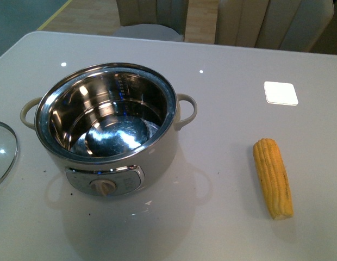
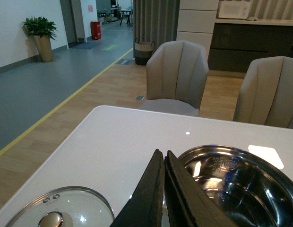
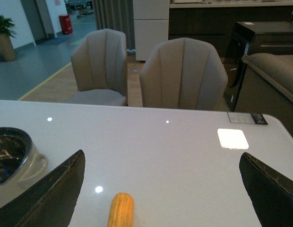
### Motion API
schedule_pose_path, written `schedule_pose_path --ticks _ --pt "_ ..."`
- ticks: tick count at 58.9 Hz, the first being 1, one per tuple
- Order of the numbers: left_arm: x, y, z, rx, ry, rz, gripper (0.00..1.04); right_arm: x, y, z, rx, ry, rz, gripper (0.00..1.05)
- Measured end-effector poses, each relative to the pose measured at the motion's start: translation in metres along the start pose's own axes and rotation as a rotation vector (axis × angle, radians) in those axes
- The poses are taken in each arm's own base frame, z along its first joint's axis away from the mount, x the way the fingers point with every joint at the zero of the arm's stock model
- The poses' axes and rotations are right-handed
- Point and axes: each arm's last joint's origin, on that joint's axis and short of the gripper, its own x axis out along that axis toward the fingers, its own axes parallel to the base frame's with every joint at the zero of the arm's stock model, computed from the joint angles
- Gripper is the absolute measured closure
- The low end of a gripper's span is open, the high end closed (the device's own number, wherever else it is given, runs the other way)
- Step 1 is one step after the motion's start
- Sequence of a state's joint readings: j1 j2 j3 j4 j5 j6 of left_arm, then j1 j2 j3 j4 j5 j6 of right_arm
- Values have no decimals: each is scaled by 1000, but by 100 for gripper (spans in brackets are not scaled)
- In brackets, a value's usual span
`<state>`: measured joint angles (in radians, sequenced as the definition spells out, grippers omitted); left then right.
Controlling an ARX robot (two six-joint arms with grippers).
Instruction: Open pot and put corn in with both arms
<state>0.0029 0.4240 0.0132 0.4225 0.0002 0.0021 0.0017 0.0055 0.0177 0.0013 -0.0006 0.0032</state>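
right claw [image 3: 161, 158] spread wide, empty | corn [image 3: 121, 209] on bench [image 3: 184, 142] between its fingers, ungrasped | left claw [image 2: 163, 158] closed together, empty | glass lid [image 2: 56, 210] off, beside it | pot [image 2: 241, 184] open on its other side | remaining: grasp corn, drop into pot

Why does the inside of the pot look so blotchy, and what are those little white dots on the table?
Front view: the shiny inside of the pot mirrors the room in bright and bluish patches; the dots on the table are likely lamp glare. Right wrist view: another glare dot near the corn. Left wrist view: the shut left gripper is a dark shape.
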Motion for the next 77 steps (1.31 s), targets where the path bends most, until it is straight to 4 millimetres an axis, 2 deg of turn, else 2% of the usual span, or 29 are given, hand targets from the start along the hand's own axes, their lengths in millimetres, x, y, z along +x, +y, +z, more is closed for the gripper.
schedule_pose_path --ticks 39,48,61,77 --pt "-16 0 0 0 -2 0 101 0 0 0 0 0 0 9" --pt "-27 0 -2 0 5 0 101 0 0 0 0 0 0 9" --pt "-27 0 -2 -1 3 0 101 0 0 0 0 0 0 9" --pt "-27 0 -2 0 3 0 53 0 0 0 0 0 0 9"
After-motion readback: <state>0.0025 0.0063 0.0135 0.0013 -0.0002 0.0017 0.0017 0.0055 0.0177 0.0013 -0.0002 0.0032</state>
